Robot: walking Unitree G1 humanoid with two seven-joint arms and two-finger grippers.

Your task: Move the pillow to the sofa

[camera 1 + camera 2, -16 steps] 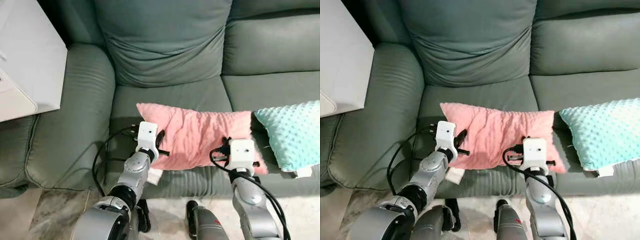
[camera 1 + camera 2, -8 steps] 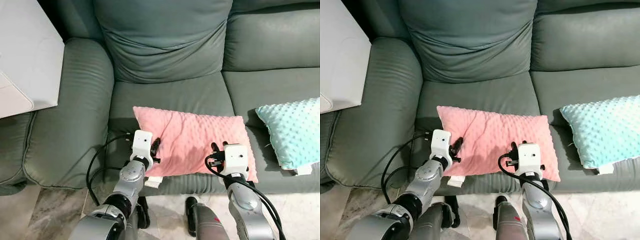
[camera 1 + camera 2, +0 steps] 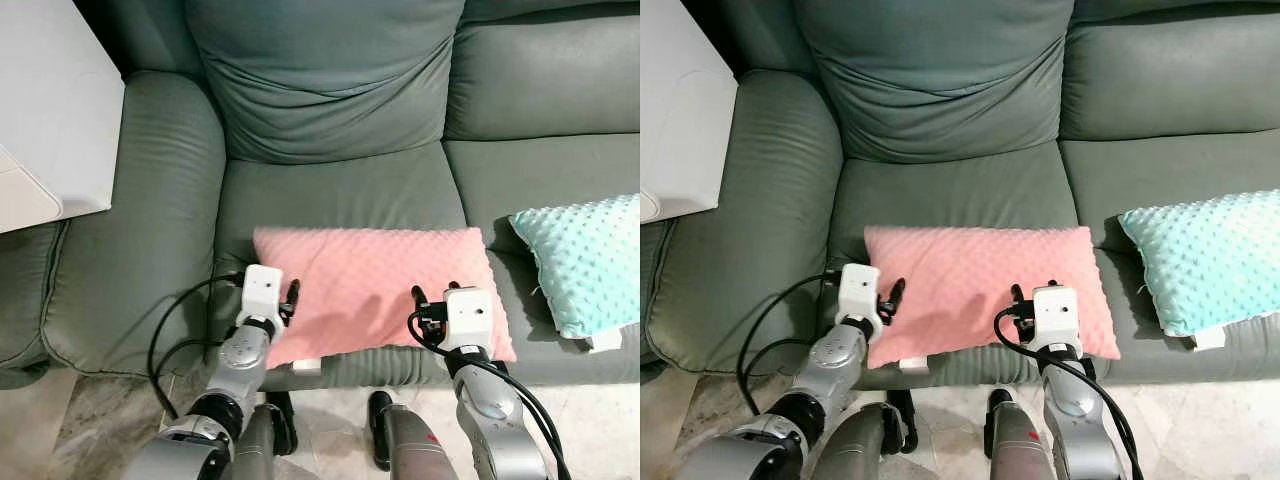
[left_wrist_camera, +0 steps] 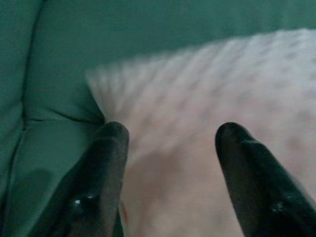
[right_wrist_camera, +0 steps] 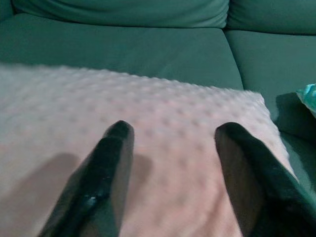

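Nearest, the left gripper [image 3: 291, 297] and right gripper [image 3: 432, 301] are seen with fingers spread apart at the front edge of the pink dimpled fabric pillow [image 3: 385, 285]. The pillow, held raised a second ago, is now laid flat on the seat of the grey-green upholstered sofa [image 3: 340, 190] and released. The move is judged essentially done. Further right, a turquoise dimpled pillow [image 3: 590, 255] is seen.

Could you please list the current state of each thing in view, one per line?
Pink pillow: lying flat on the sofa seat, released.
Teal pillow: lying on the next seat, apart from the pink one.
Left gripper: fingers open, over the pink pillow's edge.
Right gripper: fingers open above the pillow.
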